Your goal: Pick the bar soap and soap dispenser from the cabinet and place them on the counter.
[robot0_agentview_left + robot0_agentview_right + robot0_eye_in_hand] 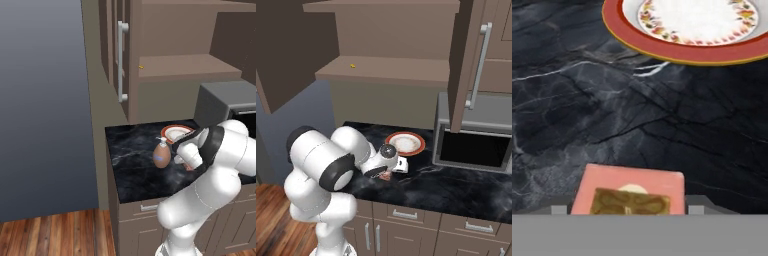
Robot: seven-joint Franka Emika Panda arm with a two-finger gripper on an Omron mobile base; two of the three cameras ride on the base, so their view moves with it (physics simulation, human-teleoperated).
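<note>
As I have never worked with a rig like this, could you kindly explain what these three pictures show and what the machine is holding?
The machine is a white jointed robot arm on a driving base, ending in a two-finger gripper. Two pictures come from cameras on the base, behind the arm to its left and right. The third looks along the gripper from the hand. The arm faces a black marble-patterned counter under an open brown wooden wall cabinet. On the counter stand a rounded brown soap dispenser with a white pump, a red-rimmed flowered plate and a grey microwave. A flat orange-pink bar soap lies between the finger tips; whether they grip it, I cannot tell.
</note>
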